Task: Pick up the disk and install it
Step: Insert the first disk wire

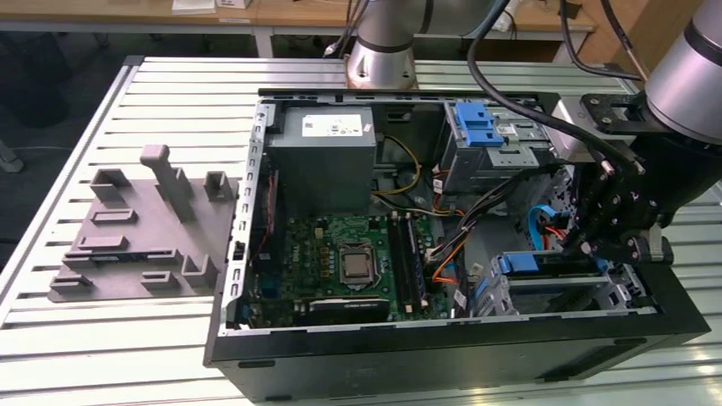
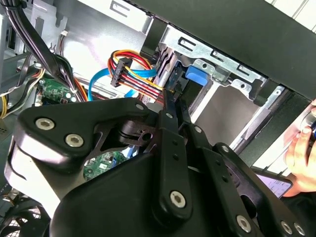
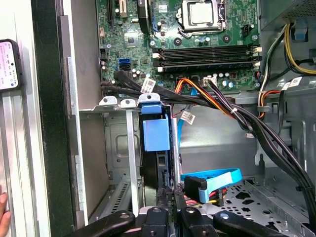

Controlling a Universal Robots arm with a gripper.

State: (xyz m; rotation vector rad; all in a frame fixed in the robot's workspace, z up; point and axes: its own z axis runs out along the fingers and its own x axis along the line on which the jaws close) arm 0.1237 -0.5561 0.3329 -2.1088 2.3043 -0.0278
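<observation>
**A:** Where's the disk (image 3: pixel 157 148) right now?

**B:** Standing on edge in the drive cage (image 3: pixel 118 143), at the case's (image 1: pixel 451 355) front corner on the exterior view's right. Blue rail (image 1: pixel 542 262) up, blue tab (image 2: pixel 195 76) poking out of the slot.

**A:** And the pincer (image 3: pixel 168 197)?

**B:** Right on it. In the first wrist view the fingertips (image 3: pixel 161 195) meet the disk's near edge, close together, one each side of the thin body. Looks clamped on the disk, though the contact itself is hard to see.

**A:** Which way does it run?

**B:** Long axis level, across the cage, crosswise to the fingers. Flat faces parallel to the cage walls.

**A:** Anything crowding it?

**B:** Blue cable (image 3: pixel 212 178) just beside the fingers, black wire bundle (image 3: pixel 222 106) across the far end. Motherboard (image 1: pixel 338 262) beyond. A hand (image 2: pixel 301 158) sits outside the case, over the table (image 1: pixel 169 118).
</observation>
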